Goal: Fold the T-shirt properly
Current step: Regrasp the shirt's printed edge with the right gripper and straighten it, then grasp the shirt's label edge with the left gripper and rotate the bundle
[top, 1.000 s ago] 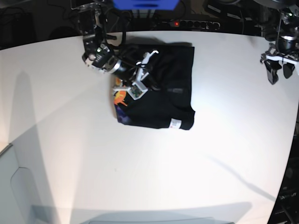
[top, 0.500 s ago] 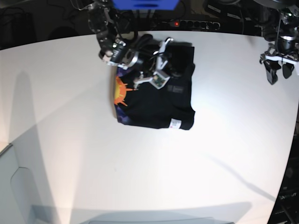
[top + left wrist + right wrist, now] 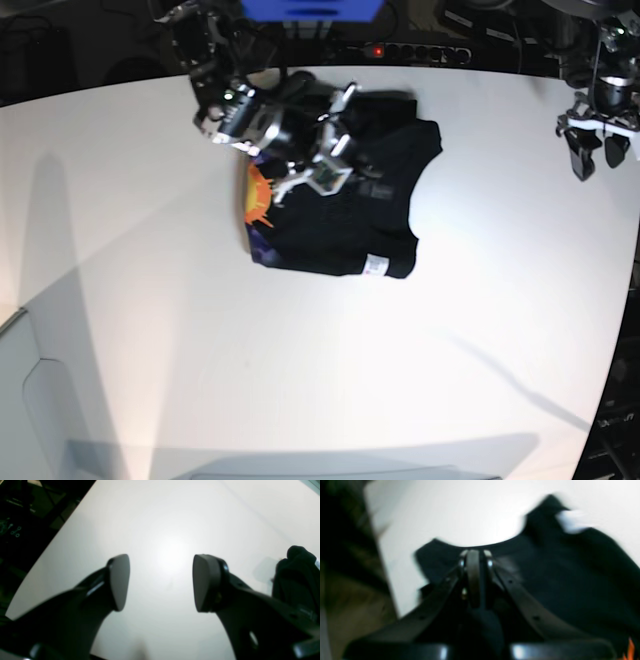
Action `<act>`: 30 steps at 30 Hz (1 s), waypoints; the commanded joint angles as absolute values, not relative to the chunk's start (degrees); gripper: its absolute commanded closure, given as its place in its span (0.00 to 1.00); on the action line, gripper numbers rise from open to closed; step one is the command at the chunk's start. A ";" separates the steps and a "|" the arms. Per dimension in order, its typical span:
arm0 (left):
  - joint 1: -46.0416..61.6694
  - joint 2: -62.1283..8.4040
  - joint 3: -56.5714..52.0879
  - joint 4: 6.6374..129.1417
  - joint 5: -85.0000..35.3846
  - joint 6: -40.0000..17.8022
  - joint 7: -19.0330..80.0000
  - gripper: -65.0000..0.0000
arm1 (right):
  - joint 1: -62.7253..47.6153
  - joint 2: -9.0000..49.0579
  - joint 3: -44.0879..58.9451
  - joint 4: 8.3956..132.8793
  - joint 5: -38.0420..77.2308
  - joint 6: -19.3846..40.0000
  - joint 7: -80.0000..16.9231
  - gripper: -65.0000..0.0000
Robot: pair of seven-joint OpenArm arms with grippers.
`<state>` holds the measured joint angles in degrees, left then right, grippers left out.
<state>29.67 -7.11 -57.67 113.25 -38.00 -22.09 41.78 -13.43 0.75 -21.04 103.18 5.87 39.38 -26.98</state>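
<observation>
The right tool (image 3: pixel 345 135), clamped on the T-shirt (image 3: pixel 340 220), was mid-fold; the left tool (image 3: pixel 590 150) hung open, empty; next: lay flat.

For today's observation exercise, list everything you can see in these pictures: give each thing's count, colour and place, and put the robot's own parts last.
Large black short-sleeved cloth T-shirt: one, black with an orange sunburst print showing at its left edge, partly folded, on the table toward its far side.
Small white label: one, white, on the T-shirt's near edge.
Flat white table: one, white, filling most of the base view.
Black power strip with a red light: one, behind the table's far edge.
Right pincer: one, dark, shut, over the T-shirt; whether it holds cloth is too blurred to tell.
Left pincer: one, black, open and holding nothing, above bare table at the base view's right edge.
</observation>
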 commanded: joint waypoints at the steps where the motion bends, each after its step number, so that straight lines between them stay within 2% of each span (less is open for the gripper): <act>1: 30.11 -7.87 -58.07 114.15 -38.73 -22.02 40.31 0.41 | -13.85 1.27 -20.26 103.78 6.46 40.00 -26.24 0.96; 6: 29.93 -7.16 -57.63 114.24 -39.25 -22.02 40.31 0.41 | -15.43 4.35 -16.48 102.11 6.46 40.00 -26.07 0.96; 11: 29.93 -6.46 -55.43 114.24 -44.70 -22.02 40.31 0.40 | -16.22 4.44 -13.14 102.37 6.46 40.00 -26.07 0.96; 18: 29.85 -6.29 -46.37 114.24 -47.08 -21.93 40.31 0.23 | -19.03 4.44 -8.48 107.91 6.46 40.00 -26.42 0.96; 26: 28.09 -6.29 -39.16 113.98 -46.64 -21.41 40.31 0.23 | -20.09 5.67 -8.40 98.33 6.46 40.00 -26.07 0.96; 30: 26.24 -6.29 -35.21 111.16 -46.64 -21.41 40.31 0.23 | -20.88 5.67 -8.31 101.05 6.46 40.00 -26.07 0.96</act>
